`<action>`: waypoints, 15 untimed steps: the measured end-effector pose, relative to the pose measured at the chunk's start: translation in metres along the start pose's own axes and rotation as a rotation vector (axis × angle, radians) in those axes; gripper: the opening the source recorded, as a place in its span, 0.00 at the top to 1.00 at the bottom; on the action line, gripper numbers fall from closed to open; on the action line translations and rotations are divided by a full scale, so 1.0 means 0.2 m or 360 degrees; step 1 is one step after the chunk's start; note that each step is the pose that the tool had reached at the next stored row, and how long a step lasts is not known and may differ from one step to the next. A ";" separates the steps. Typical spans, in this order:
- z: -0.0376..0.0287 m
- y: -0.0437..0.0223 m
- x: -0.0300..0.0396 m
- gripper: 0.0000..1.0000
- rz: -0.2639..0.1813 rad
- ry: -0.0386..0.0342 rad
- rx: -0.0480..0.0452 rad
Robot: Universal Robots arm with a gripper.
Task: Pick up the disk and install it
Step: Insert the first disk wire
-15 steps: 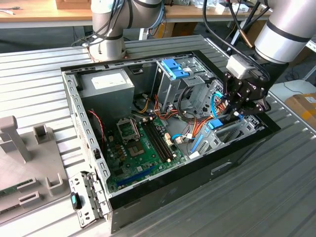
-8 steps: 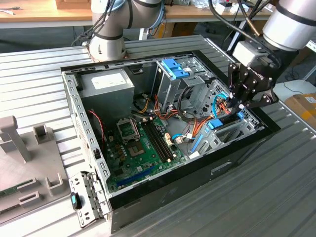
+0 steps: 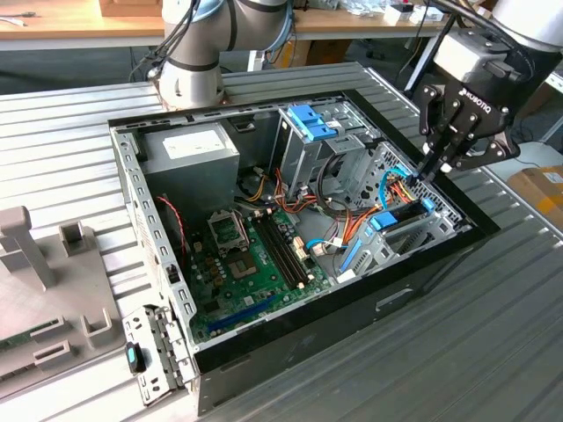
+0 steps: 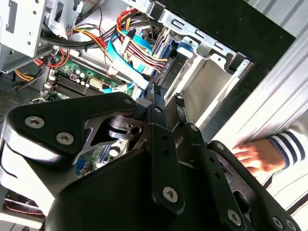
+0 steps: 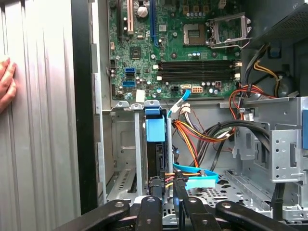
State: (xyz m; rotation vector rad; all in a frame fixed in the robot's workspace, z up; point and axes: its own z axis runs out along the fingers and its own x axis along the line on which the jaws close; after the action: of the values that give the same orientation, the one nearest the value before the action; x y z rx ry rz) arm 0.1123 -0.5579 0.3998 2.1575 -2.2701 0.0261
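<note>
The disk (image 3: 403, 214) stands on edge in the drive bay at the corner of the open computer case (image 3: 132, 193) on the exterior view's right. Its dark body shows between blue rails. In the first wrist view the disk (image 5: 156, 159) sits down in the metal bay with a blue tab on its end. My gripper (image 3: 422, 174) hangs just above the disk's upper end, fingers drawn together with nothing between them. In both wrist views the gripper (image 4: 167, 98) (image 5: 167, 185) points down at the bay, close to orange and blue cables.
A grey power-supply box (image 3: 189, 149), the green motherboard (image 3: 246, 264) and a metal cage with a blue latch (image 3: 310, 121) fill the case. Loose cables (image 3: 352, 211) run beside the bay. A person's hand (image 4: 252, 156) rests on the ribbed table outside the case. A grey fixture (image 3: 35, 264) stands at the exterior view's left.
</note>
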 end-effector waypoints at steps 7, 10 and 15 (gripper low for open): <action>0.003 0.000 -0.001 0.76 0.0000 0.0000 0.0000; 0.023 0.002 -0.043 0.76 0.0000 0.0000 0.0000; 0.074 -0.023 -0.108 0.76 -0.0002 0.0040 0.0002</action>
State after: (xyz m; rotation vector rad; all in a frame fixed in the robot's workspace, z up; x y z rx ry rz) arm 0.1181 -0.5368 0.3846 2.1468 -2.2557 0.0545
